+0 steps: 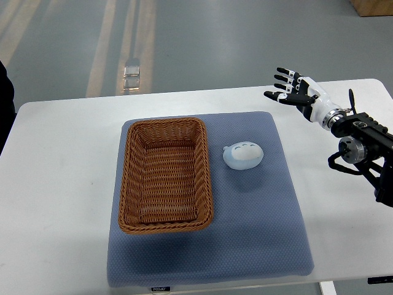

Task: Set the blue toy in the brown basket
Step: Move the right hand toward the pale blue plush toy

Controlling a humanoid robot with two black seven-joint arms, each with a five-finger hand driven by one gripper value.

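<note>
A pale blue toy [243, 155] lies on the blue-grey mat [258, 227], just right of the brown wicker basket [131, 184]. The basket holds nothing. My right hand [290, 90] is raised above the table's far right part, beyond and to the right of the toy, with its fingers spread and nothing in them. Its arm comes in from the right edge. The left arm does not show.
The mat lies on a white table [55, 184] whose far edge runs behind the hand. Grey floor lies beyond. A small shiny object [131, 74] sits on the floor. A dark shape [5, 104] shows at the left edge.
</note>
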